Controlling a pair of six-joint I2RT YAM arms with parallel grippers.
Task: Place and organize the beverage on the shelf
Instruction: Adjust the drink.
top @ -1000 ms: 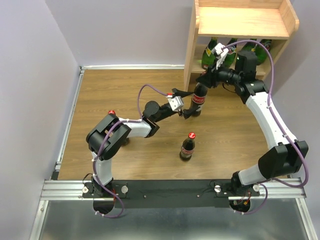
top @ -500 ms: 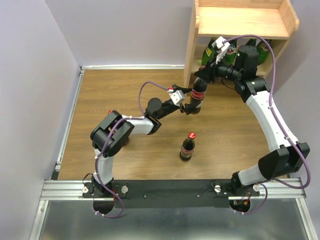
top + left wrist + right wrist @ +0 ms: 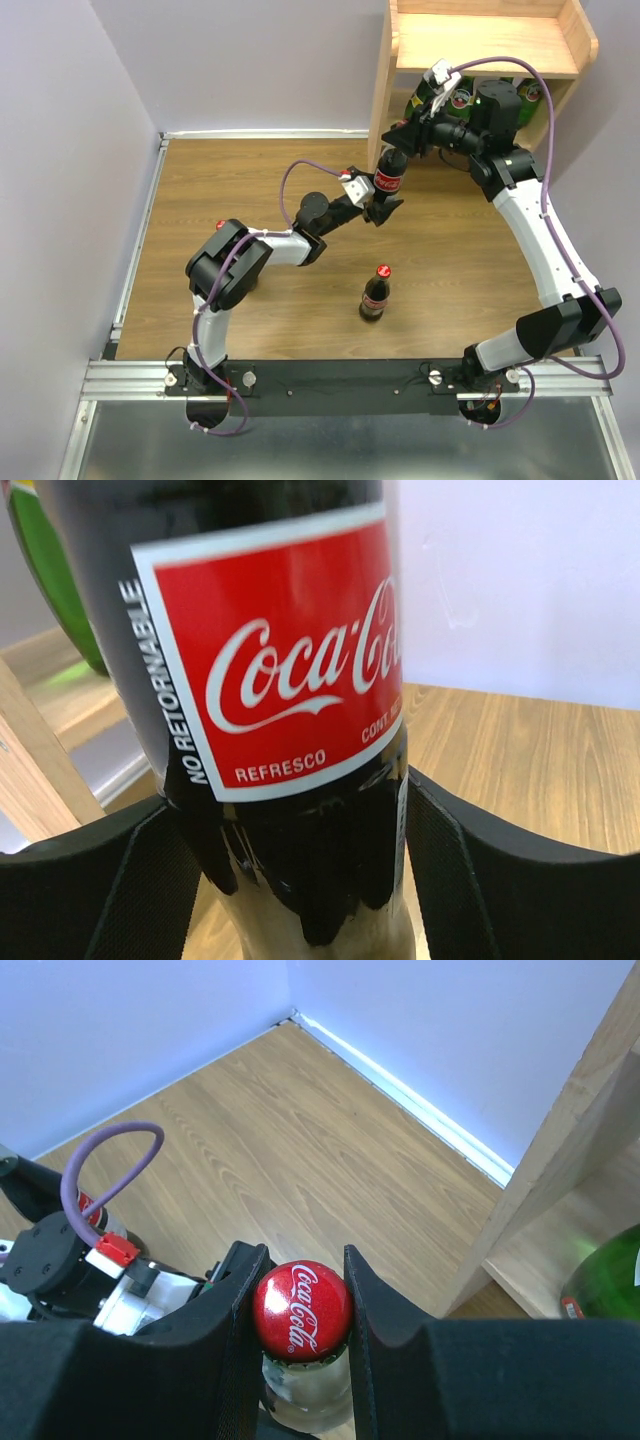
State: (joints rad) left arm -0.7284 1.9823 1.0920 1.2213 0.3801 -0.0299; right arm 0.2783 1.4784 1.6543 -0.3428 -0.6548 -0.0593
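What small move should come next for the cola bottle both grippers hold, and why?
Probably close the left gripper, then open the right one and back off. The right gripper pinches only the red cap, and the cola bottle is close to the side panel of the shelf, so the left gripper alone could likely carry it onto the lower tier.

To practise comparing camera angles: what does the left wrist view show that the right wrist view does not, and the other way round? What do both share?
Only the left wrist view: the red label on the cola bottle, and the left hand clasping its lower body. Only the right wrist view: the red cap pinched in the right hand, and a purple cable. Both: the same cola bottle, a green bottle, the shelf and the wooden table.
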